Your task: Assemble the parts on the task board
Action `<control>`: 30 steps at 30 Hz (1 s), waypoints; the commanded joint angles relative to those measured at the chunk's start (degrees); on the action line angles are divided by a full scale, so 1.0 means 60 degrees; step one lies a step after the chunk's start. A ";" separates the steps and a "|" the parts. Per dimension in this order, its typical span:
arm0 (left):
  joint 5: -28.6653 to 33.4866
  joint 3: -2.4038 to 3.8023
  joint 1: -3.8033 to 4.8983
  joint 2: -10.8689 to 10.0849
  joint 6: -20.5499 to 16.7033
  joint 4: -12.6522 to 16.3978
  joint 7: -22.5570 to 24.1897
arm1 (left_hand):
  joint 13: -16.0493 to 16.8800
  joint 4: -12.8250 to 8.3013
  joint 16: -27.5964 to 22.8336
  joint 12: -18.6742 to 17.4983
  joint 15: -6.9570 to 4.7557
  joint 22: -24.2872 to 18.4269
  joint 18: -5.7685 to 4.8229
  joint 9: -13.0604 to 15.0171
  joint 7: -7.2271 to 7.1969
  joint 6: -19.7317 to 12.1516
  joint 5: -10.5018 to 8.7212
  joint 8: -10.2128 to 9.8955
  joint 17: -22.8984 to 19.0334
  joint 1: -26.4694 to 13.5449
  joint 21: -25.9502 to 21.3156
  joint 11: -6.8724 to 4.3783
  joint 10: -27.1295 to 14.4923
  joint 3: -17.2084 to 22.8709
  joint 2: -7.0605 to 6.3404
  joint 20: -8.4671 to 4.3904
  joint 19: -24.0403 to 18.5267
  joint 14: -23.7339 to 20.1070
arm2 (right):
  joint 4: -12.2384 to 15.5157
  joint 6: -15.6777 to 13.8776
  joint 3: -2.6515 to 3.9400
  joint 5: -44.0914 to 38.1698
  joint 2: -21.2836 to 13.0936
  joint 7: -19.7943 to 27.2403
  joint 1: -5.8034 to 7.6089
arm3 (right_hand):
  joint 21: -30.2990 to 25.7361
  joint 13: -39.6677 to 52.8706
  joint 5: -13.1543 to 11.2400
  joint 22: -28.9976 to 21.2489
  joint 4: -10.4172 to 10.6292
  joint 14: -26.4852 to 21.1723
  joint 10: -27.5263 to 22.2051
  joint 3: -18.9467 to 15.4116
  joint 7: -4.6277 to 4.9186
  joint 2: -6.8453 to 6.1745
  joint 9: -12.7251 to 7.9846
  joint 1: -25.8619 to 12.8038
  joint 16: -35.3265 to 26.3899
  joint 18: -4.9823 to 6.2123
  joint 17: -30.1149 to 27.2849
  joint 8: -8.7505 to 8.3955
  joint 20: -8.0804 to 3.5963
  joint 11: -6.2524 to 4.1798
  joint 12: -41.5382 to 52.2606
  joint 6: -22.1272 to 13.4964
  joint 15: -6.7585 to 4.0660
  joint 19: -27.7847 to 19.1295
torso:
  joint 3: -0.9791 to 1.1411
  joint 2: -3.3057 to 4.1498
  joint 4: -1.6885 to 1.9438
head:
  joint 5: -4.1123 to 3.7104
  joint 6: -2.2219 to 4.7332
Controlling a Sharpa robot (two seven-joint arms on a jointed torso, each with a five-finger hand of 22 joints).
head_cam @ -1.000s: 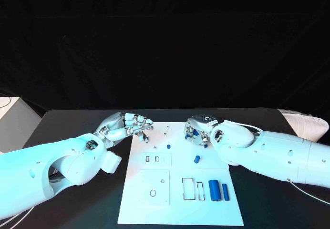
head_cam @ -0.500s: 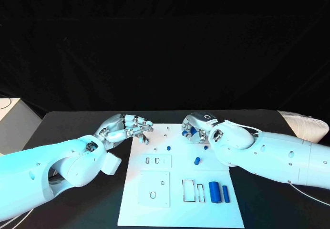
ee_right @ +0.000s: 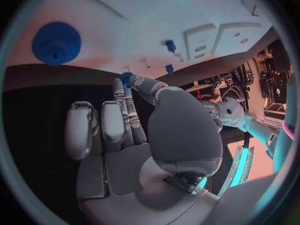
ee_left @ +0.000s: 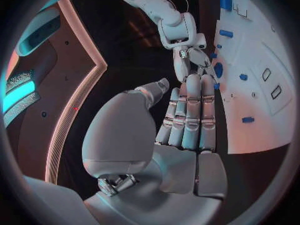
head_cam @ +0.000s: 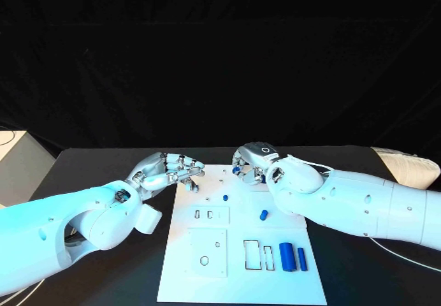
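Observation:
The white task board [head_cam: 241, 280] lies mid-table. My right hand [head_cam: 253, 166] hovers over its far edge and pinches a small blue part [ee_right: 127, 78] between thumb and a fingertip. A blue gear [ee_right: 56, 42] sits on the board near that hand. My left hand [head_cam: 171, 170] hangs at the board's far left corner with its fingers [ee_left: 190, 110] side by side, thumb apart, holding nothing. On the board are a small blue peg [head_cam: 225, 197], a short blue cylinder [head_cam: 263, 213], a large blue cylinder [head_cam: 287, 255] and a thin blue bar [head_cam: 301, 257].
The board has raised white blocks with slots [head_cam: 208, 213] and outlined recesses [head_cam: 251, 252]. Black table [head_cam: 110, 166] surrounds it. A white object [head_cam: 404, 166] lies at the table's far right edge. Both forearms flank the board's far half.
My right hand has moved left and farther away along the board's far edge, still with the blue part. The left hand has stayed in place.

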 commanded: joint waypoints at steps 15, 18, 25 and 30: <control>0.0041 0.0008 0.0018 0.0139 0.0260 -0.0049 0.0062 | 0.0018 -0.0031 0.0066 -0.0043 0.0027 0.0024 0.0031 0.0018 -0.0005 -0.0061 0.0018 0.0050 0.0018 -0.0084 0.0073 0.0053 -0.0051 0.0080 0.0038 -0.0008 -0.0081 -0.0067 | -0.0675 0.0025 0.0011 0.0004 0.0656 -0.0254 -0.0012 | 0.0043 0.0012 0.0086 0.0023 0.0012 0.0144 0.0175 0.0031 -0.0032 0.0109 0.0034 0.0010 0.0047 -0.0198 -0.0026 0.0065 -0.0012 -0.0117 -0.0039 -0.0008 -0.0077 0.0085 | -0.0023 0.0076 0.0054 | -0.0022 -0.0035; 0.0041 0.0008 0.0019 0.0133 0.0259 -0.0040 0.0063 | 0.0018 -0.0031 0.0066 -0.0043 0.0027 0.0024 0.0031 0.0018 -0.0005 -0.0061 0.0018 0.0050 0.0018 -0.0084 0.0073 0.0053 -0.0051 0.0080 0.0038 -0.0008 -0.0081 -0.0067 | -0.0692 0.0061 0.0011 0.0004 0.0683 -0.0290 -0.0012 | 0.0034 0.0013 0.0118 0.0010 0.0027 0.0134 0.0169 0.0029 -0.0025 0.0087 0.0055 -0.0033 0.0033 -0.0194 -0.0058 0.0070 -0.0010 -0.0110 -0.0055 -0.0036 -0.0073 0.0073 | -0.0022 0.0084 0.0061 | -0.0012 -0.0046; 0.0041 0.0009 0.0021 0.0128 0.0258 -0.0021 0.0060 | 0.0018 -0.0031 0.0066 -0.0043 0.0027 0.0024 0.0031 0.0018 -0.0005 -0.0061 0.0018 0.0050 0.0018 -0.0084 0.0073 0.0053 -0.0051 0.0080 0.0038 -0.0008 -0.0081 -0.0067 | -0.0771 0.0135 0.0012 0.0004 0.0779 -0.0298 -0.0012 | 0.0039 0.0014 0.0138 0.0020 0.0045 0.0127 0.0168 0.0027 -0.0024 0.0071 0.0076 -0.0075 0.0027 -0.0195 -0.0077 0.0076 -0.0007 -0.0106 -0.0065 -0.0057 -0.0070 0.0073 | -0.0022 0.0085 0.0056 | -0.0001 -0.0061; 0.0041 0.0009 0.0027 0.0131 0.0258 -0.0014 0.0057 | 0.0018 -0.0031 0.0066 -0.0043 0.0027 0.0024 0.0031 0.0018 -0.0005 -0.0061 0.0018 0.0050 0.0018 -0.0084 0.0073 0.0053 -0.0051 0.0080 0.0038 -0.0008 -0.0081 -0.0067 | -0.0884 0.0167 0.0012 0.0004 0.0860 -0.0294 -0.0013 | 0.0024 0.0015 0.0145 -0.0001 0.0049 0.0123 0.0165 0.0024 -0.0023 0.0055 0.0085 -0.0092 0.0024 -0.0190 -0.0085 0.0078 -0.0006 -0.0105 -0.0071 -0.0069 -0.0068 0.0060 | -0.0028 0.0092 0.0060 | 0.0011 -0.0094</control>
